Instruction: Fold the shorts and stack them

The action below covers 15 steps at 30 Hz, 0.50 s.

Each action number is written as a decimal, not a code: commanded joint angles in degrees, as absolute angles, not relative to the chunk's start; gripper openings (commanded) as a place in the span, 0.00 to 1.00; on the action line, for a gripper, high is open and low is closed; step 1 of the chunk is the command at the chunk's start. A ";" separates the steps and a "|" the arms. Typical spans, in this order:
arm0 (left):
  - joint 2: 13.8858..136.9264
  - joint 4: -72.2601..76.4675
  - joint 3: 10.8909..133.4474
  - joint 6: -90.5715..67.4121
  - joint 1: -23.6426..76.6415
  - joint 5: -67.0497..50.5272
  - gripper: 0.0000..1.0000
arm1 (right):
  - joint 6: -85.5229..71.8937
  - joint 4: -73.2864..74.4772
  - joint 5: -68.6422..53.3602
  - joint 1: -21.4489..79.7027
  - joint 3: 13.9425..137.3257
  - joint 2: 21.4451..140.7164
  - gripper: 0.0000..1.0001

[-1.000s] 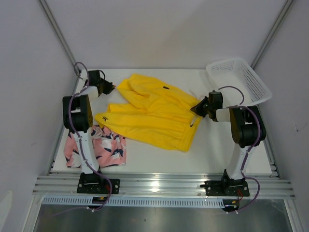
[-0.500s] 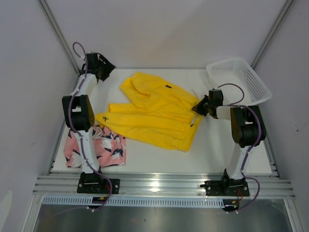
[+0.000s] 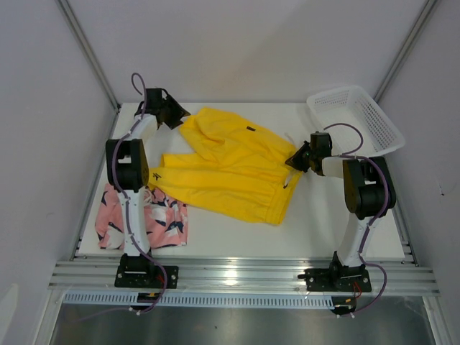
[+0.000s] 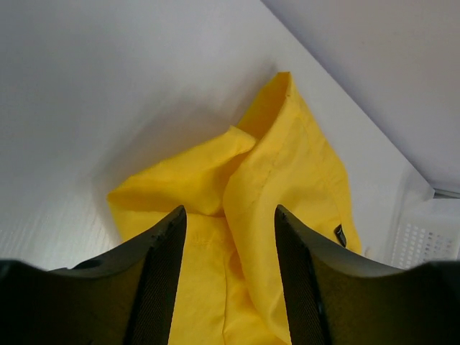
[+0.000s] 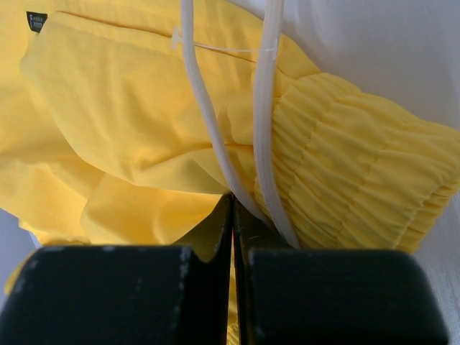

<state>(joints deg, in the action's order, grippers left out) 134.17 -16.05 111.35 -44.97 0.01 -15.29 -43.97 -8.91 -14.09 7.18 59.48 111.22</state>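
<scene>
Plain bright yellow fabric shorts (image 3: 230,172) lie spread across the middle of the white counter (image 3: 237,237); the pink leafy-print shorts (image 3: 164,224) sit crumpled at near left. At the right, the right gripper (image 3: 295,160) is pinched tight on the yellow waistband edge, while the left gripper (image 4: 230,215) is partly open and empty over the bunched far-left leg. Risk: if the left gripper catches only one layer, or the thin right pinch slips, the fold would skew.

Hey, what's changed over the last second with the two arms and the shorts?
The left gripper let go of the far-left leg of the yellow shorts, opened, and moved right and farther back; it now hovers open over that leg. The right gripper stayed shut on their waistband end; the pink shorts and basket are unmoved.
</scene>
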 commanded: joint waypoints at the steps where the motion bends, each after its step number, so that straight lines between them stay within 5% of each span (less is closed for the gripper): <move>1: 135.96 -14.68 114.26 -45.35 1.14 -18.10 0.56 | -43.42 -9.32 -14.33 7.29 61.00 112.41 0.00; 15: 143.88 -11.96 120.06 -46.32 2.55 -20.83 0.59 | -43.51 -10.02 -15.38 6.94 60.56 112.32 0.00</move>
